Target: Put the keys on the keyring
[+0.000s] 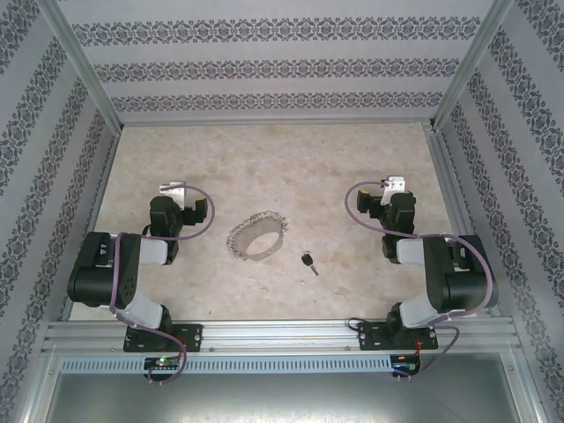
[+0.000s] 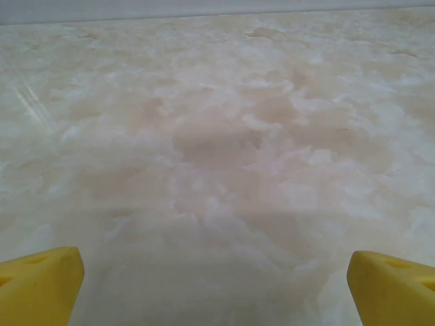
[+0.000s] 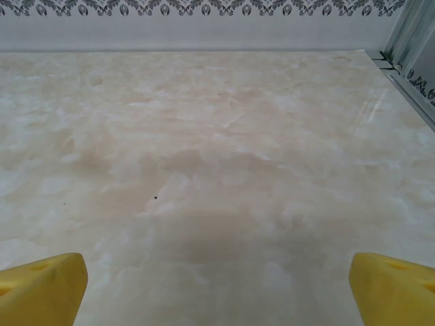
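Observation:
The keyring [image 1: 256, 239], a large thin silvery hoop with a spiky fringe of tiny silver pieces, lies on the marble-patterned table between the two arms. A small key [image 1: 308, 262] with a black head and short silver blade rests just right of it, apart from the hoop. My left gripper [image 1: 170, 189] sits well left of the hoop, open. My right gripper [image 1: 393, 184] sits up and right of the key, open too. In each wrist view the yellow fingertips [image 2: 41, 285] [image 3: 391, 285] stand wide apart over bare table, nothing between them.
Patterned walls and metal posts [image 1: 88, 79] enclose the table on three sides. A metal rail [image 1: 282, 335] runs along the near edge, carrying both arm bases. The back wall [image 3: 204, 27] stands far ahead of the right gripper.

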